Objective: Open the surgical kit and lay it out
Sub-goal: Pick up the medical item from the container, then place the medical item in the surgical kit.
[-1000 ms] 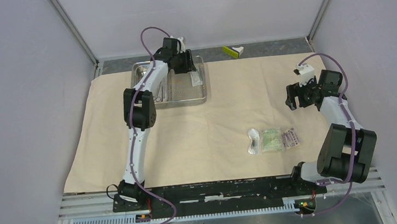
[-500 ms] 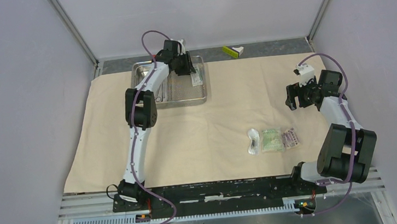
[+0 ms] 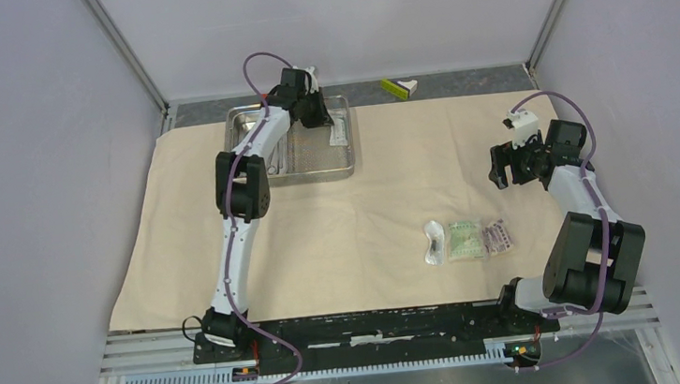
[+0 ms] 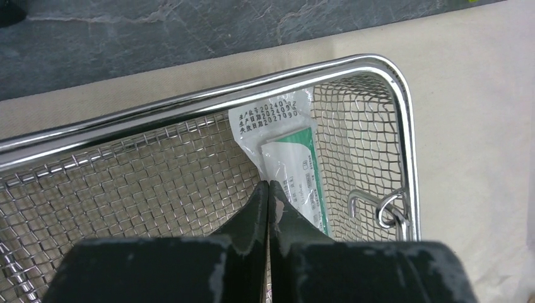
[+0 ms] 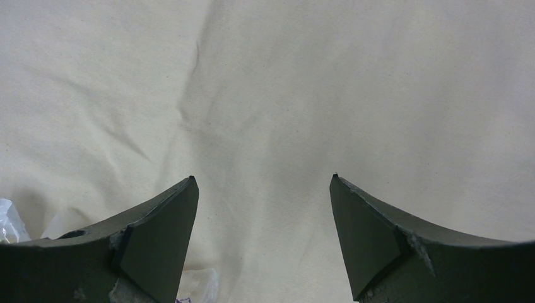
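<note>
— Left gripper (image 4: pixel 268 185) is seen closed, tips pressed together at the edge of a white-and-green sealed packet (image 4: pixel 287 148) inside the shiny rectangular steel mesh tray (image 4: pixel 189 104). Whether the film is pinched cannot be told.
— And the right gripper (image 5: pixel 262 183)?
— It is held open over the large beige cloth wrap (image 5: pixel 315 76), well right of the tray.

A small yellow-green and white object (image 3: pixel 399 87) lies on the dark grey strip of table (image 3: pixel 467 83) at the far edge, right of centre (what it is cannot be told). The left wrist view shows this table surface veined like slate. Pale walls (image 3: pixel 34 184) stand around; ribbed metal rails (image 3: pixel 144 346) line the near edge.
</note>
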`<state>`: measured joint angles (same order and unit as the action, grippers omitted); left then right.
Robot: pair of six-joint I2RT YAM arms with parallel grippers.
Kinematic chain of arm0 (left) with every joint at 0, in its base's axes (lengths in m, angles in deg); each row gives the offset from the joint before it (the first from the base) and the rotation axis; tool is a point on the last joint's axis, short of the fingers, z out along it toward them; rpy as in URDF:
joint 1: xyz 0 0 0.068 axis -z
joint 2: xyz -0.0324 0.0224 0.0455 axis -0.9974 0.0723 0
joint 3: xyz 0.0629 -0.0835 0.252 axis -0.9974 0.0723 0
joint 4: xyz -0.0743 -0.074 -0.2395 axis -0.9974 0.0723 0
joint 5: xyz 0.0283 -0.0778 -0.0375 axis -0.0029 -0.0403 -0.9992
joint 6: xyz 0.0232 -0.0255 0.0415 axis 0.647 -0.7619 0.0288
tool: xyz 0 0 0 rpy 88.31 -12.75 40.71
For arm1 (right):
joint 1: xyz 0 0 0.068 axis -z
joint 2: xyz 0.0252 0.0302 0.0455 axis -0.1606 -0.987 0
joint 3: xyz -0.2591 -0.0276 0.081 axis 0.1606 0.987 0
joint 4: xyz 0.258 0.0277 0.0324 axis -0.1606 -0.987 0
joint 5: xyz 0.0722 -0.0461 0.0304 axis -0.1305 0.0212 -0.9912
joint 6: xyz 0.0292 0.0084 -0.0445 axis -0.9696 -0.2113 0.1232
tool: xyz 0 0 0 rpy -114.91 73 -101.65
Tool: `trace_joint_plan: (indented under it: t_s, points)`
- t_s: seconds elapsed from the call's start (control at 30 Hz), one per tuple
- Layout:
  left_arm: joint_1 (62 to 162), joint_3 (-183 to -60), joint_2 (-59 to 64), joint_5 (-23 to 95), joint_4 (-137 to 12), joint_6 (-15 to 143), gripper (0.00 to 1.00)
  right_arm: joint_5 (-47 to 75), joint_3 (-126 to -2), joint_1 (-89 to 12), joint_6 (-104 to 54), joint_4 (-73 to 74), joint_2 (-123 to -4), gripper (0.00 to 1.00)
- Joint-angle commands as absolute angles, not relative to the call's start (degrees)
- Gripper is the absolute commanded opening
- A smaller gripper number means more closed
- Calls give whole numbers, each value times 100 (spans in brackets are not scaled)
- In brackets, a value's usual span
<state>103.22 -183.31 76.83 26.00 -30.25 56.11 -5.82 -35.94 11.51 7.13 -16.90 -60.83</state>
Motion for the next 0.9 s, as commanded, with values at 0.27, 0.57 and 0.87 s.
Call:
trace_joint_plan:
  t_s: [0.27,0.57,0.87]
  points:
    - [10137,-17656,6280,2299,-3461,6147,2,-770,-3624,1180,761,-1644,-5977,84]
    - [10139,-15564,4431,1770,-4019,6089,2,-784,-3633,1171,756,-1653,-6017,84]
    - [10472,-13076,3033,1133,-5103,4528,2,-711,-3638,1173,764,-1642,-5974,84]
